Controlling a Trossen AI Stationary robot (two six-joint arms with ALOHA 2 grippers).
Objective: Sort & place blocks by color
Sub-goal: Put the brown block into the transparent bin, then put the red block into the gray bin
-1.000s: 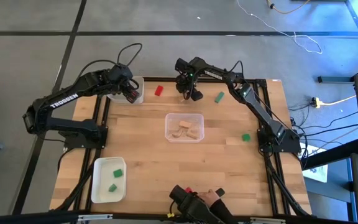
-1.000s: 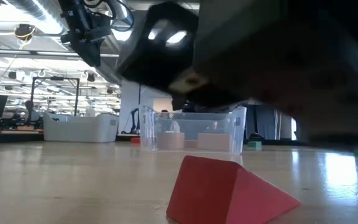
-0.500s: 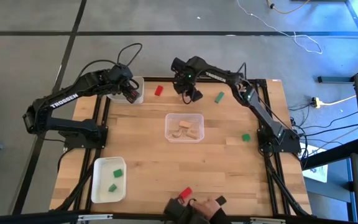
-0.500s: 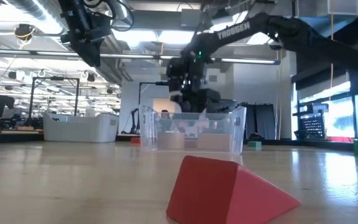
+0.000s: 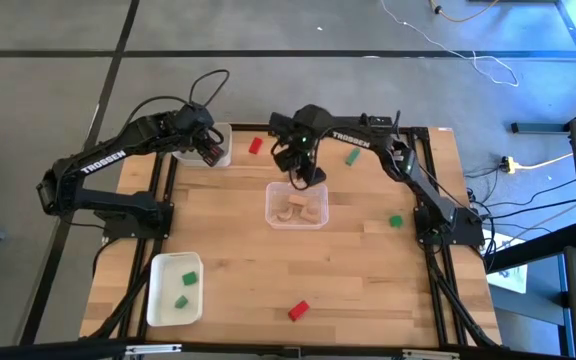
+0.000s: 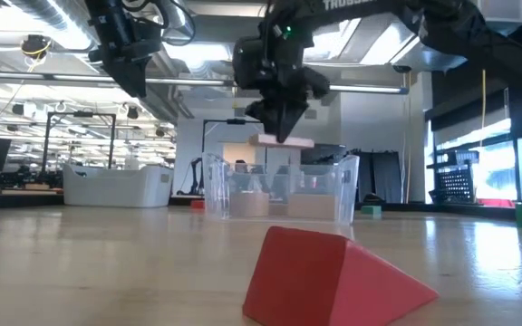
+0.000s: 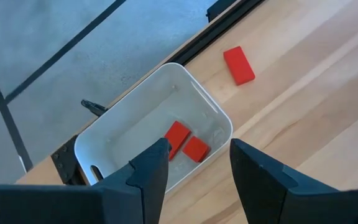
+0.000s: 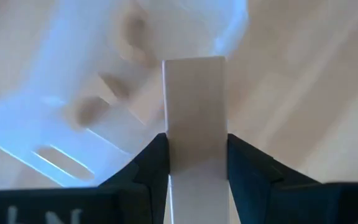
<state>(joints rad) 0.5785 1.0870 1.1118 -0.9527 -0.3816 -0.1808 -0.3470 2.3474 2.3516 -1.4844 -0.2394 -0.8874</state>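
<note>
From my station I saw the right gripper (image 5: pixel 305 178) poised above the far rim of the clear tray (image 5: pixel 297 204) at mid-worktop, its fingers (image 8: pixel 151 163) clamped on a plain light-wood block (image 8: pixel 194 106). In the low view that block (image 6: pixel 285 141) hung level, just above the clear tray's (image 6: pixel 284 192) top edge and not touching it. Several light-wood blocks (image 5: pixel 300 207) already lay inside that tray.

My left gripper (image 5: pixel 211 152) hovered over the white tray (image 5: pixel 218 146) at the far left corner of the worktop (image 5: pixel 238 260), fingers (image 7: pixel 149 172) apart and holding nothing. Its wrist view showed two red blocks (image 7: pixel 186 142) lying side by side in that tray (image 7: pixel 138 106), and another red block (image 7: pixel 238 65) on the wood just beside it.

Elsewhere on the worktop I counted a red block (image 5: pixel 298 310) near the front edge, a green block (image 5: pixel 352 156) near the far edge and a second green block (image 5: pixel 396 220) toward the right side. A further white tray (image 5: pixel 158 290) at the front left held two green blocks (image 5: pixel 185 288).
</note>
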